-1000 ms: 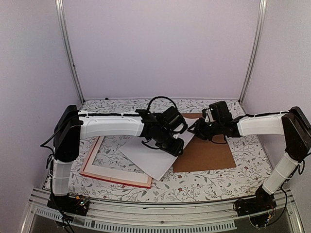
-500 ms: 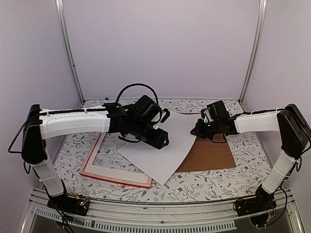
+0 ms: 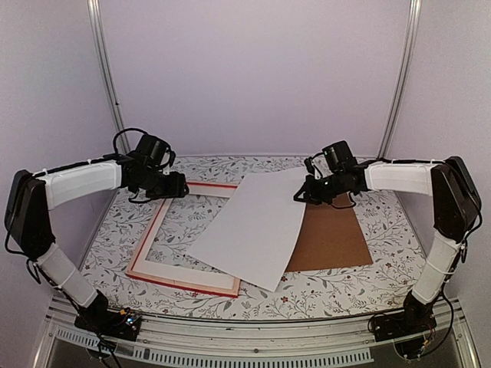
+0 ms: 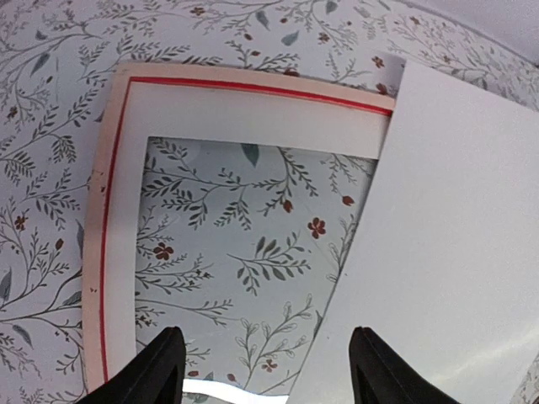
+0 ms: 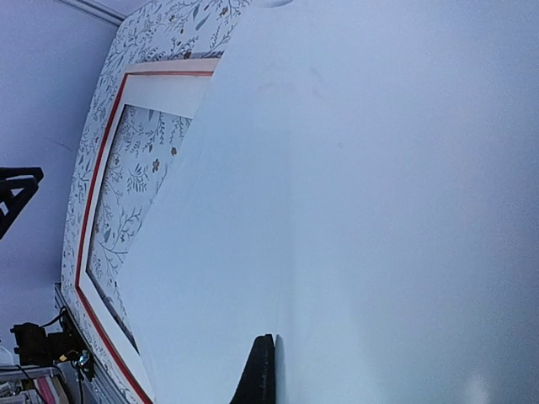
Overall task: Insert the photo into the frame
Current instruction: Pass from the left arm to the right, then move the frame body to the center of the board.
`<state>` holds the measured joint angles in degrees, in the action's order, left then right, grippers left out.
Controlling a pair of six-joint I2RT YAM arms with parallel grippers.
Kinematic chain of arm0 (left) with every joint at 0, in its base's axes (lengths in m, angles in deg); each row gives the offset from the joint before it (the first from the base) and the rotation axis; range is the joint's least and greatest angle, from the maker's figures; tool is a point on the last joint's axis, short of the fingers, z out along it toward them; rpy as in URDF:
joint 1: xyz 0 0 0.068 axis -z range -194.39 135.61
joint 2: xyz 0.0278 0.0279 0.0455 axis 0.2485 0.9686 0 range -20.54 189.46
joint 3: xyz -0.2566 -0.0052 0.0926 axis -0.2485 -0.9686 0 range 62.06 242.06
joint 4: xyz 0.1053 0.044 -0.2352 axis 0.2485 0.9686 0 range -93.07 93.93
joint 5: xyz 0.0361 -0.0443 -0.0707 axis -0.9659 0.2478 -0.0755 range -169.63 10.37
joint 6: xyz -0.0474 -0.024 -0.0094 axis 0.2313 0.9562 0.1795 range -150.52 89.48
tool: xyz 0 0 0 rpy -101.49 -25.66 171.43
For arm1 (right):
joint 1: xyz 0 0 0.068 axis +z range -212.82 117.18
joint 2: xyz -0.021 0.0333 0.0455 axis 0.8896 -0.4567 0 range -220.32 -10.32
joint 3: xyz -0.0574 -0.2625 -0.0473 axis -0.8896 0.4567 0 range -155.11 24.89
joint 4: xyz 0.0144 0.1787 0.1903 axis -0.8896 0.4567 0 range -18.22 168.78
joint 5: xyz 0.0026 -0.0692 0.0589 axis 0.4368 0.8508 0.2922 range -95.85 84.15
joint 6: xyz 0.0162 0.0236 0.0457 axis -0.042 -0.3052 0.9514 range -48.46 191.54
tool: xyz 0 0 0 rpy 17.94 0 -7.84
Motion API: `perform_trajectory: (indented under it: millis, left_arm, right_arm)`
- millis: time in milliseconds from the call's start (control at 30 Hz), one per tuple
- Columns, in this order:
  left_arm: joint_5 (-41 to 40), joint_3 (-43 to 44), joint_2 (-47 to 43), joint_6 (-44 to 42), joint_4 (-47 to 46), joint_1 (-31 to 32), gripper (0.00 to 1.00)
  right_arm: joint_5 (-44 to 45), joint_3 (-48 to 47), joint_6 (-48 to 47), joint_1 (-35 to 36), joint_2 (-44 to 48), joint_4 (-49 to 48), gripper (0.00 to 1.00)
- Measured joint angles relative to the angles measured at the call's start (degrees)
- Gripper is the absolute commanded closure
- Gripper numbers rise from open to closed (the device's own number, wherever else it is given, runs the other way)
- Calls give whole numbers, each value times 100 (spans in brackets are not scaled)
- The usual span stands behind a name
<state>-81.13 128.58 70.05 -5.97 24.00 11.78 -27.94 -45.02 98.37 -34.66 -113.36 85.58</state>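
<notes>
The photo [image 3: 253, 226] lies blank white side up, its print hidden, slanting across the right part of the frame [image 3: 180, 280] and the brown board. The frame lies flat at the left, pale with a thin red line, with a white mat [image 4: 253, 118] inside it. My right gripper [image 3: 301, 195] is shut on the photo's far right corner. In the right wrist view one fingertip [image 5: 261, 374] lies on the sheet [image 5: 379, 168] and the other is hidden under it. My left gripper [image 3: 180, 188] is open and empty above the frame's far left part, its fingers [image 4: 160, 370] apart over the mat window, beside the photo's edge [image 4: 455, 252].
The plain brown backing board [image 3: 330, 241] lies flat at the right, partly under the photo. A floral cloth [image 3: 322, 295] covers the table. Pale walls with metal posts [image 3: 111, 84] close in the back and sides.
My left arm has drawn back from the middle of the photo to the far left, above the frame. The photo now lies flatter, its far corner held by my right gripper.
</notes>
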Motion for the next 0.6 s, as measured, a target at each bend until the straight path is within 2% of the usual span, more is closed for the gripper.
perform_trajectory:
  millis: [233,433,600]
  left_arm:
    - [153,-323,216,184,-280,-1156,19]
    - [356,-378,688,269,-459,-1788,17]
    - [603,-693,938,341,-616,-2072,17]
  right_arm:
    - [-380,-164,-358,-422,-63,422,100]
    - [-505,-184,-616,-544,-66,610,100]
    - [-673,-214,-741,-540,-66,664,100]
